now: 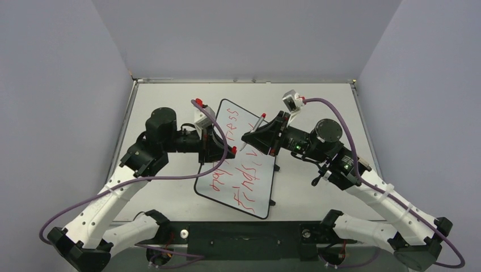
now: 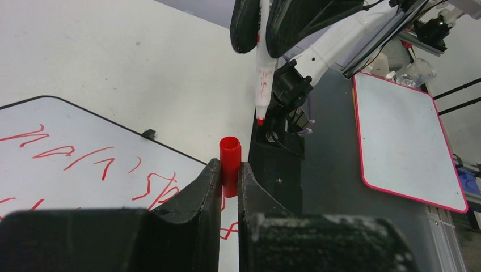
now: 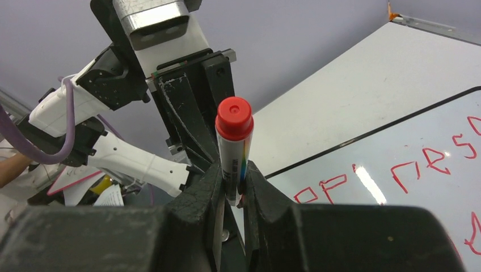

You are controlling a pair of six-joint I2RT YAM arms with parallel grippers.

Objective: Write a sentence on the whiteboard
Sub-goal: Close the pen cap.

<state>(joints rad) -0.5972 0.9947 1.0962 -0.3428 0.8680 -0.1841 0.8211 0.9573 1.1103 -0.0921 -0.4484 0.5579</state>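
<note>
The whiteboard (image 1: 258,195) lies at an angle in the middle of the table, with the sentence (image 1: 249,181) on it in red in two rough lines. My left gripper (image 1: 226,148) is shut on a red marker cap (image 2: 230,161), open end up, above the board's left part. My right gripper (image 1: 250,137) is shut on the white marker (image 1: 255,131). In the left wrist view the marker (image 2: 263,73) hangs with its red tip a little above and to the right of the cap. In the right wrist view the marker (image 3: 233,144) shows its red back end, with the whiteboard (image 3: 397,164) to the right.
Two small black clips (image 1: 276,168) sit on the board's right edge. Grey walls close the table's left, right and far sides. A pink-rimmed white panel (image 2: 403,136) lies beyond the table edge in the left wrist view. Purple cables loop over both arms.
</note>
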